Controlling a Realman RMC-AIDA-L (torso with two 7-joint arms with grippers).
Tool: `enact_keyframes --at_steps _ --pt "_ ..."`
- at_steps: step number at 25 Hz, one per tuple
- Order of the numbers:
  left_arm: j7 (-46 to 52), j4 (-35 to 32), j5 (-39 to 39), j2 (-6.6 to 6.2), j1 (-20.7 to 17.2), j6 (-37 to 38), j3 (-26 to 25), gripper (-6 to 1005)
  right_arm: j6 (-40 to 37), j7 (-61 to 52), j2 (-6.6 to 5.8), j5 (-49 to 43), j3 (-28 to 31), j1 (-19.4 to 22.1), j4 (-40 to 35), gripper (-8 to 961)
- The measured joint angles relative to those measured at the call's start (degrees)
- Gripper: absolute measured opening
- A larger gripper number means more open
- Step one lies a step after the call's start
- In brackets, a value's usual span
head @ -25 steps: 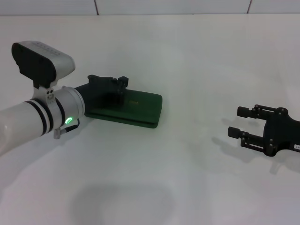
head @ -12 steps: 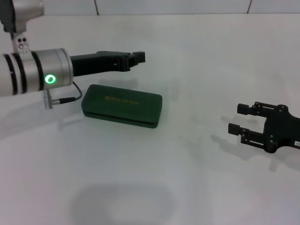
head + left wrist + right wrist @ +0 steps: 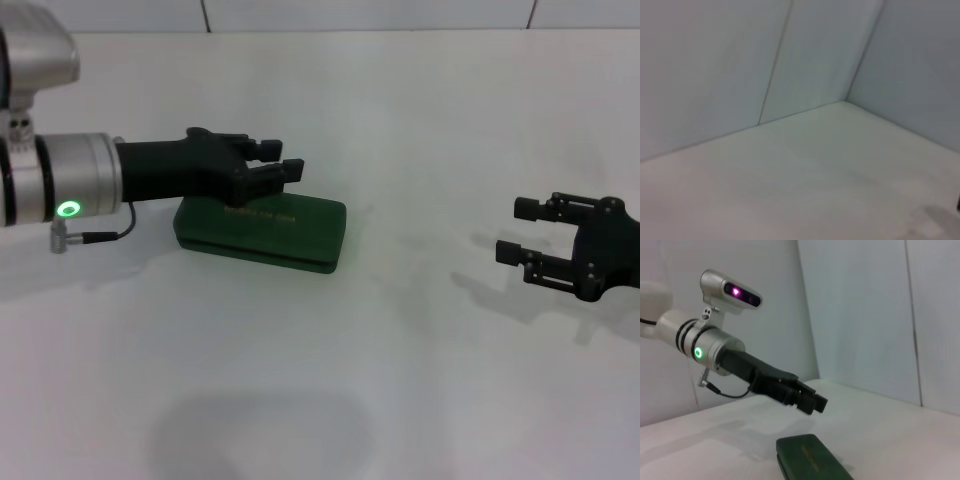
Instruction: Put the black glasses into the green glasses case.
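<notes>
The green glasses case (image 3: 262, 232) is seen closed at centre left, the narrowly parted left gripper (image 3: 282, 166) raised above it and the partly open right gripper (image 3: 521, 230) moving at far right; the glasses are unseen.

Green glasses case (image 3: 262, 231) — shut (gold lettering up) — flat on table.

One green glasses case (image 3: 262, 231) is lying closed on one white table (image 3: 400, 380). Two grippers are showing: one left gripper (image 3: 278, 163) hovering above the case on the left, one right gripper (image 3: 522, 232) moving at the right.
</notes>
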State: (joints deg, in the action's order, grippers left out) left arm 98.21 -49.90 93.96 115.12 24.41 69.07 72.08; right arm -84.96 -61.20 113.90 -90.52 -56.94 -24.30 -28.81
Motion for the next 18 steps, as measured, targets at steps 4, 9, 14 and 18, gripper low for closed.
enact_keyframes --at_steps 4,9,14,18 --pt "-7.3 -3.9 0.1 1.90 -4.6 1.6 -3.0 317 -2.1 0.7 -0.03 0.0 -0.1 0.4 -2.8 598" --pt "-11.4 -7.6 1.3 2.47 -9.5 8.3 -3.9 530 -5.9 4.3 -0.26 -0.5 -0.1 0.5 -4.0 600" --pt "-12.2 -7.4 1.3 2.57 -13.1 15.5 -5.6 731 -8.4 6.7 -0.40 -2.1 -0.2 0.9 -4.0 600" --pt "-14.3 -6.3 1.5 2.35 -16.9 19.4 -6.0 853 -9.4 6.7 -0.22 -4.7 -0.2 1.2 -3.7 599"
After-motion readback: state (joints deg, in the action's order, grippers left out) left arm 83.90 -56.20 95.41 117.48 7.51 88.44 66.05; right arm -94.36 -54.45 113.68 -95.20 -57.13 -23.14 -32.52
